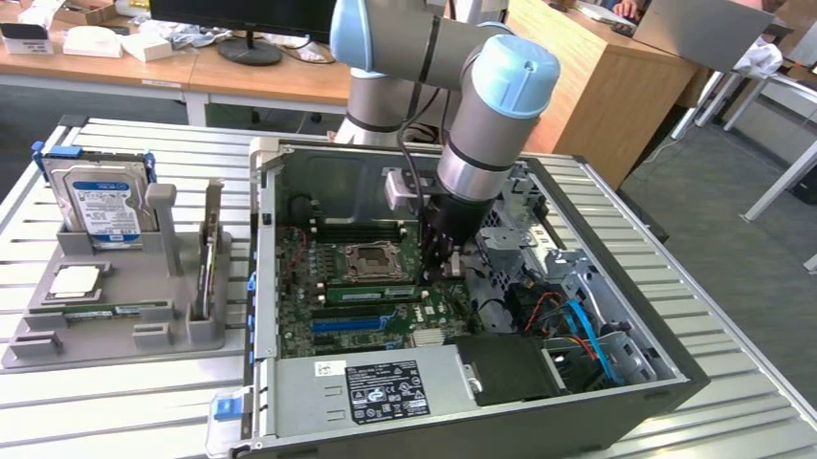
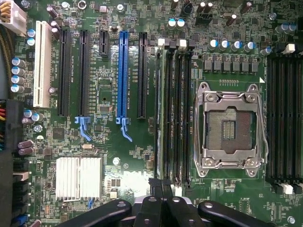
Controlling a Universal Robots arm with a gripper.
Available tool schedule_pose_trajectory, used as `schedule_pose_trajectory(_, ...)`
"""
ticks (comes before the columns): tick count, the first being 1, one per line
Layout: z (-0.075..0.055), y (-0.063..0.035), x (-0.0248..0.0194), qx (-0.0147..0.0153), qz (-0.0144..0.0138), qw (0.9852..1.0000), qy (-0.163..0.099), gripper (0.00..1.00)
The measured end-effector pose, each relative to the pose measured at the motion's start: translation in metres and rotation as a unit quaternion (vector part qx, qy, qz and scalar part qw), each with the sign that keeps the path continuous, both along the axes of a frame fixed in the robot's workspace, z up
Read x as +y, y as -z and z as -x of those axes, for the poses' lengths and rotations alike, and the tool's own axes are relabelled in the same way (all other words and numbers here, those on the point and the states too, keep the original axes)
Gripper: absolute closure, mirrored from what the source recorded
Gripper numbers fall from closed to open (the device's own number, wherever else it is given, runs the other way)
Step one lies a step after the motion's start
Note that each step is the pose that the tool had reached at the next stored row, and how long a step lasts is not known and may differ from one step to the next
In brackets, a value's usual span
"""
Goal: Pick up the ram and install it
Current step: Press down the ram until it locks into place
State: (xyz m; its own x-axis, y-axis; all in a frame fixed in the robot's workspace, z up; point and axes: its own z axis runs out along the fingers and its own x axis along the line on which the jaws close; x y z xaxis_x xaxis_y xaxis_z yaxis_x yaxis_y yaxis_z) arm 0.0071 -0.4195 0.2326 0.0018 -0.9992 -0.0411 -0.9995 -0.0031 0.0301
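Ram (image 2: pixel 161 109) is seated edge-on in the memory slot beside the CPU socket (image 2: pixel 230 128), its long axis running straight away from the claw (image 2: pixel 162 201). Claw is clenched, empty, directly above the stick's near end.

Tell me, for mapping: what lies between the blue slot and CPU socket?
Wrist view: a black slot and the memory slots separate blue slot from CPU socket.
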Motion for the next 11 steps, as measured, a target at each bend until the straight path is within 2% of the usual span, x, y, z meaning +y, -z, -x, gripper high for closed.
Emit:
schedule_pose_trajectory(6, 0.0003, 0.0010, 0.0026, 0.0000, -0.0003, 1.0000, 0.000, 0.90)
schedule_pose_trajectory(11, 0.0003, 0.0021, 0.0027, 0.0000, -0.0003, 1.0000, 0.000, 0.90)
